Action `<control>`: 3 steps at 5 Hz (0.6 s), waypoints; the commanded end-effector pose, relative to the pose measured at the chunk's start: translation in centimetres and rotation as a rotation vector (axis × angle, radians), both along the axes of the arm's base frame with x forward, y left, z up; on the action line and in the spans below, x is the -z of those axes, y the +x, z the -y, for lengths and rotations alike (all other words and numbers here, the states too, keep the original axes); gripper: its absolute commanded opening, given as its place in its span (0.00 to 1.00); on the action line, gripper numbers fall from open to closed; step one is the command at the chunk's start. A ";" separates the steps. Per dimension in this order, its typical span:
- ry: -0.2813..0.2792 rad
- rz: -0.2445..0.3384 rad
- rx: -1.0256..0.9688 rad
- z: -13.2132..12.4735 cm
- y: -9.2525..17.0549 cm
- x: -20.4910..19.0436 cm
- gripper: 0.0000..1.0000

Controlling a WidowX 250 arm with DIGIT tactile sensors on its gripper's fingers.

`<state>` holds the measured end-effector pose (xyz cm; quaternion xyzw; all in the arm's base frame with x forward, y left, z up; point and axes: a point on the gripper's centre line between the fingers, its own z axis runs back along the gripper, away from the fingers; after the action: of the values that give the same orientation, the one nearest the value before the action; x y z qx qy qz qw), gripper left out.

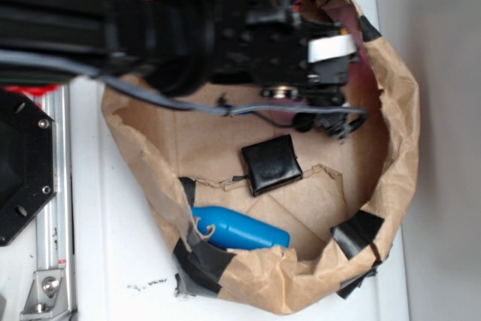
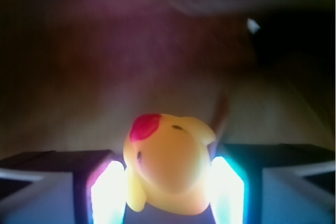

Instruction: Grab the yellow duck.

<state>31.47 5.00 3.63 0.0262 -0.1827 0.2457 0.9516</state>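
In the wrist view the yellow duck, glossy with a red-orange beak, fills the gap between my two fingers. My gripper is shut on it, and the bright finger pads press against its sides. In the exterior view my gripper sits at the end of the black arm, over the far right of the brown paper bag. The arm hides the duck there.
A black square pouch lies on the bag's floor near the middle. A blue rounded object rests against the bag's near wall. Black tape patches mark the rim. A metal rail runs along the left.
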 end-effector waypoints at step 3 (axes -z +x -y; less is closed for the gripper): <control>-0.080 -0.116 0.051 1.1 -3.2 -7.5 0.00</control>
<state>27.62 3.34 9.58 0.0026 -0.0908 0.2285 0.9693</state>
